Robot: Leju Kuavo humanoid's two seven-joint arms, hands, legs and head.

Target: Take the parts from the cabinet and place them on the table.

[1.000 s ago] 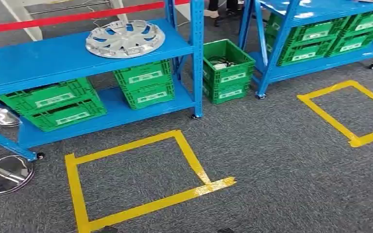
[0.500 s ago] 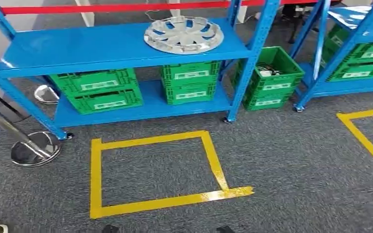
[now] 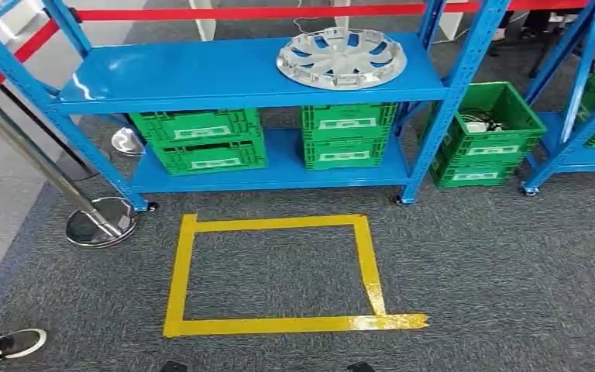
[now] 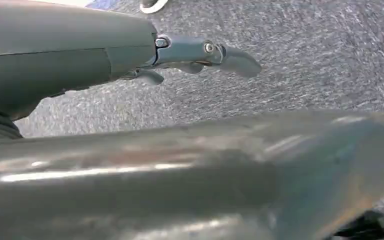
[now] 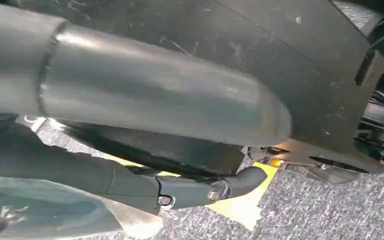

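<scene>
A silver hubcap (image 3: 342,58) lies flat on the top board of the blue cabinet (image 3: 201,74), toward its right end. In the left wrist view my left hand (image 4: 180,52) hangs over grey carpet with its fingers (image 4: 232,57) stretched out and nothing in it. My right hand (image 5: 130,180) in the right wrist view also hangs low, fingers (image 5: 240,181) extended above a piece of yellow tape (image 5: 240,205), holding nothing.
Green crates (image 3: 198,139) (image 3: 349,136) sit on the cabinet's lower board, more stand stacked beside it (image 3: 484,136). A yellow tape square (image 3: 178,271) marks the carpet in front. A stanchion (image 3: 99,226) with red belt (image 3: 240,13) stands left. A person's shoe (image 3: 15,342) is at the bottom left. A second blue rack (image 3: 581,147) stands right.
The camera has turned left: the cabinet, hubcap and yellow square have shifted right in the picture and now face me squarely. A shoe has come into view.
</scene>
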